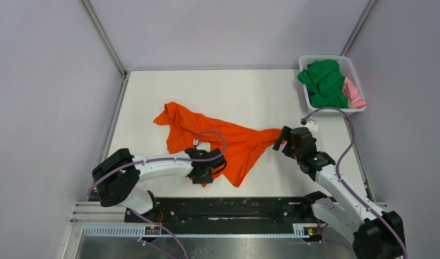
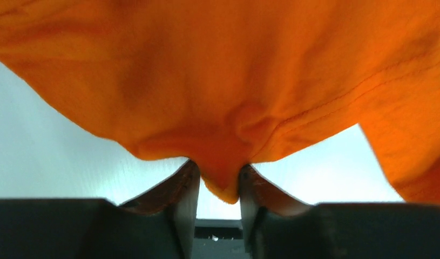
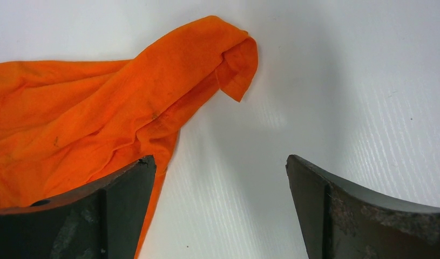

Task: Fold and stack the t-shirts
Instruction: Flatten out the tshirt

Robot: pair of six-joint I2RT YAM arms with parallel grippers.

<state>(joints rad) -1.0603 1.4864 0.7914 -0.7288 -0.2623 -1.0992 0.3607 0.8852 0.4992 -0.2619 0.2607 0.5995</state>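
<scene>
The orange shirt (image 1: 223, 137) is soft and floppy. The left gripper (image 2: 218, 178) pinches its hem. The right gripper (image 3: 218, 159) is wide open and should grab the tip toward the counter's (image 1: 234, 89) right edge.

— Up top?
— Orange t-shirt (image 2: 234, 70), draped across almost the whole frame, creased, with a stitched seam running along the right side.
— Held?
— Yes: pinched by the left gripper (image 2: 219, 183) at a small bunched tuck, with a tip of cloth poking down between the two dark fingers (image 2: 188, 189).
— Below the cloth?
— White tabletop (image 2: 39, 145), showing left and right of the pinch, beneath the sagging hem.
</scene>
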